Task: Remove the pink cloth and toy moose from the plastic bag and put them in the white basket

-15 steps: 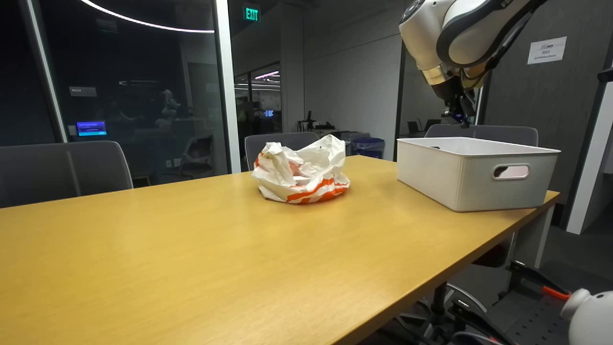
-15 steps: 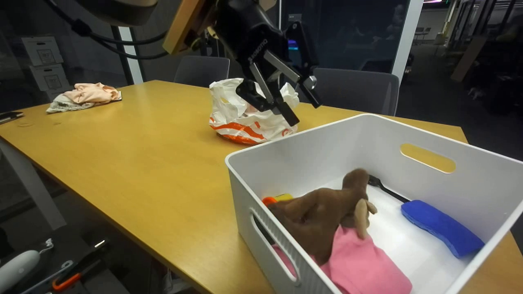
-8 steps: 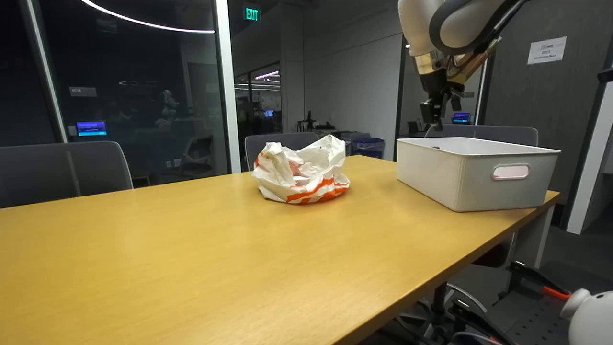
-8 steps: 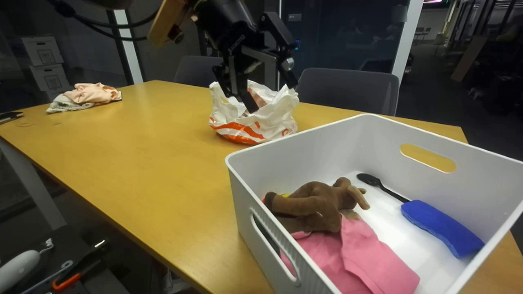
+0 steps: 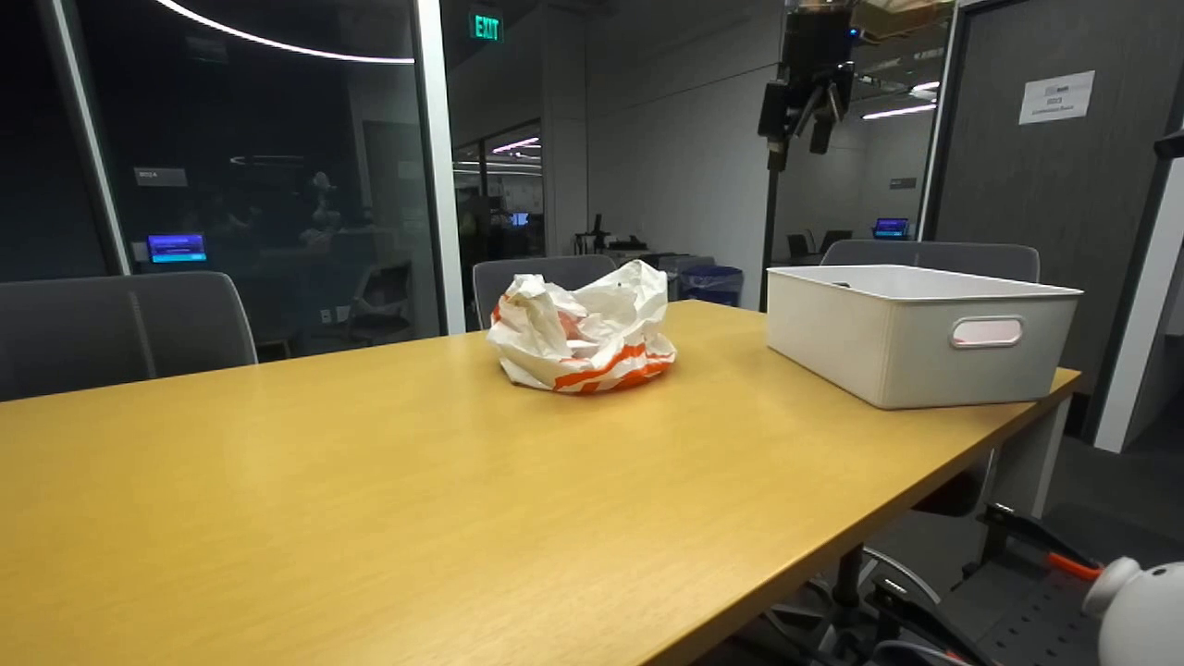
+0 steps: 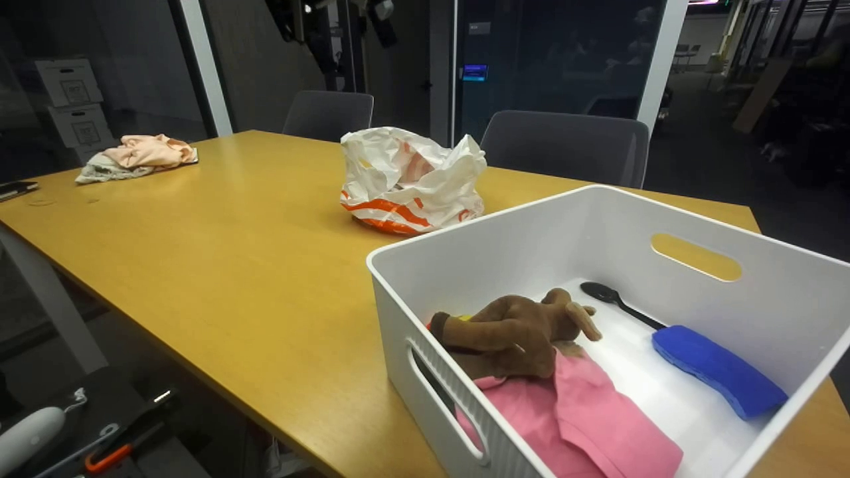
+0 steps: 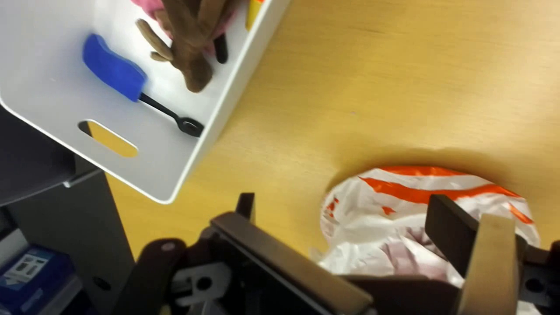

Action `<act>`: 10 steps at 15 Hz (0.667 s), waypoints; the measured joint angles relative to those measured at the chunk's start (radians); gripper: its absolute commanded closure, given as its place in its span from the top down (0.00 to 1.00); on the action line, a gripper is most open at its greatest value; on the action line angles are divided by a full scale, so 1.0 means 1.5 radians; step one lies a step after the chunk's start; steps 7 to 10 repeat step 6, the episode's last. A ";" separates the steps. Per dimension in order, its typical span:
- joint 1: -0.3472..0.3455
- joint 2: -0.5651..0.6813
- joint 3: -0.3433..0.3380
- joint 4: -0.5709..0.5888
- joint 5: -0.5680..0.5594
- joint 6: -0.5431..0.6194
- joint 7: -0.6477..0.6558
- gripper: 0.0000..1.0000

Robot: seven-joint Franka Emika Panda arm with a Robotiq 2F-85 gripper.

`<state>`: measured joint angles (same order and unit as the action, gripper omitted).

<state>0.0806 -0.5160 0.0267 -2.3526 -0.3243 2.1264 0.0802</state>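
Observation:
The brown toy moose (image 6: 511, 332) lies on its side in the white basket (image 6: 491, 265), on top of the pink cloth (image 6: 611, 425). In the wrist view the moose (image 7: 188, 48) shows at the top edge, with a bit of pink cloth (image 7: 151, 5) beside it. Crumpled on the table, the white and orange plastic bag (image 6: 412, 186) stands with its mouth up and pinkish folds inside. My gripper (image 5: 798, 150) hangs high above the table, left of the basket in that exterior view. Its jaws stand wide apart in the wrist view, holding nothing, with the bag (image 7: 372, 218) below.
Inside the basket are a blue-headed tool (image 6: 717, 372) with a black handle and a yellow item (image 7: 253, 13) by the wall. A peach cloth bundle (image 6: 149, 153) lies at the table's far end. Chairs (image 6: 564, 149) stand along the table's edge.
My gripper has risen and moved away from the basket, its jaws wider apart. The moose and pink cloth, which were still dropping a second ago, have settled in the basket. The bag stays put.

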 measured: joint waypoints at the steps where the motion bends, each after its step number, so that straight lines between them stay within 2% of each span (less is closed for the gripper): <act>1: 0.006 -0.007 -0.001 0.004 0.032 0.009 -0.020 1.00; 5: 0.035 -0.015 0.003 -0.002 0.105 0.096 -0.067 1.00; 10: 0.039 -0.015 0.004 -0.005 0.106 0.104 -0.068 1.00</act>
